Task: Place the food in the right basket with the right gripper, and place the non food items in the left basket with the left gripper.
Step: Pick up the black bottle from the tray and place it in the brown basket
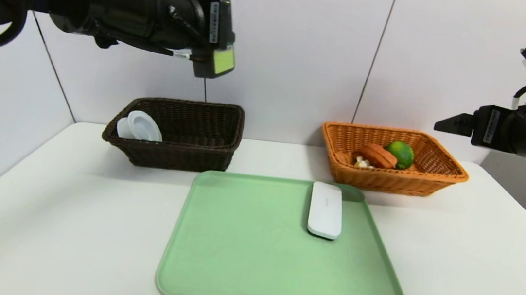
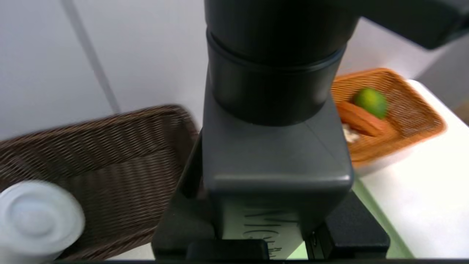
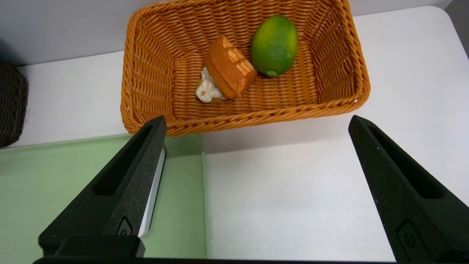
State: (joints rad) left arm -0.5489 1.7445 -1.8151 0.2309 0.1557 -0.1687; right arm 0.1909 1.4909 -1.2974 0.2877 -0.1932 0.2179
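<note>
High above the dark brown left basket [image 1: 184,155], my left gripper [image 1: 206,34] is shut on the small dark bottle [image 1: 219,40] with a black cap and green label. The bottle [image 2: 274,154] fills the left wrist view, between the fingers [image 2: 183,220]. A white ribbed disc [image 1: 140,126] leans inside that basket. The flat white box [image 1: 325,209] lies on the green tray [image 1: 255,264]. The lime [image 1: 400,153] and the tart wedge [image 1: 377,156] lie in the orange right basket [image 1: 435,178]. My right gripper [image 3: 257,123] hangs open and empty, raised near that basket's front.
Both baskets stand at the back of the white table, against the wall. The tray sits in the middle, in front of them. The table's right edge lies just beyond the orange basket [image 3: 256,116].
</note>
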